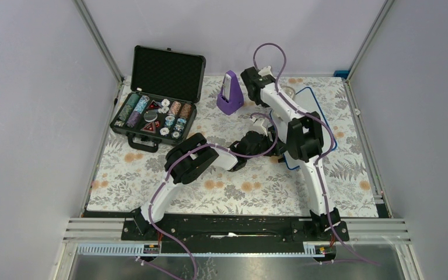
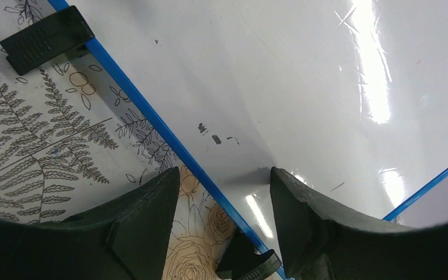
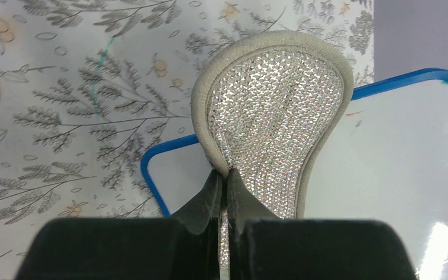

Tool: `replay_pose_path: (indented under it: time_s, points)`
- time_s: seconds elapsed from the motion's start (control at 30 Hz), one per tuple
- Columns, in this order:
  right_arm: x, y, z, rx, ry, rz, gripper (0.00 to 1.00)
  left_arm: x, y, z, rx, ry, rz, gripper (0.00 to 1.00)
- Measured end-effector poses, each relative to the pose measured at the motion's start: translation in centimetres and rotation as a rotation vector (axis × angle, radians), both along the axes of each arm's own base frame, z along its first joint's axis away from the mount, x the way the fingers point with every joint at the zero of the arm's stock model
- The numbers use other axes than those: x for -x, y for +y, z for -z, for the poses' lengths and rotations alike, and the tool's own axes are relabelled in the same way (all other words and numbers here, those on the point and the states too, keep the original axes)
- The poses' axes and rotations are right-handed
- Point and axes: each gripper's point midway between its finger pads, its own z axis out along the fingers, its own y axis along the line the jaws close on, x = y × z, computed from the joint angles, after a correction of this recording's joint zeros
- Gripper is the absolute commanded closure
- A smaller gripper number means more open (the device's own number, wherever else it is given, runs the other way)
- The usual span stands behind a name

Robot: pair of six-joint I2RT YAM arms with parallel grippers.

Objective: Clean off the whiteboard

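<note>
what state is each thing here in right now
poker chip case: lid open, chips in the tray
purple metronome: upright on the table
whiteboard: lying on the table, mostly white, a few small marks
sparkly cloth pad: pinched at its narrow end, held up above the board
left tool: open, straddling the board's blue rim
right tool: shut on the pad
</note>
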Motion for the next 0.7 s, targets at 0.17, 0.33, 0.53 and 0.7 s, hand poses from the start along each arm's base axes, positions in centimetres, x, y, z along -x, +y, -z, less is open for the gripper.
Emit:
replay_pose_path:
  time_s: [0.17, 0.33, 0.53, 0.7]
  points:
    - [-0.9, -2.9, -2.7, -0.010, -0.056, 0.056, 1.00, 0.0, 0.0, 0.0, 0.000, 0.000, 0.000, 0.36]
    - [-1.6, -8.7, -7.3, 0.007, -0.164, 0.182, 1.00, 0.0, 0.0, 0.0, -0.001, 0.000, 0.000, 0.36]
    - [-1.9, -11.3, -8.2, 0.079, -0.193, 0.248, 1.00, 0.0, 0.0, 0.0, -0.001, 0.000, 0.000, 0.36]
    - [-1.8, -10.5, -5.7, 0.184, -0.143, 0.238, 1.00, -0.1, 0.0, 0.0, 0.002, 0.000, -0.001, 0.36]
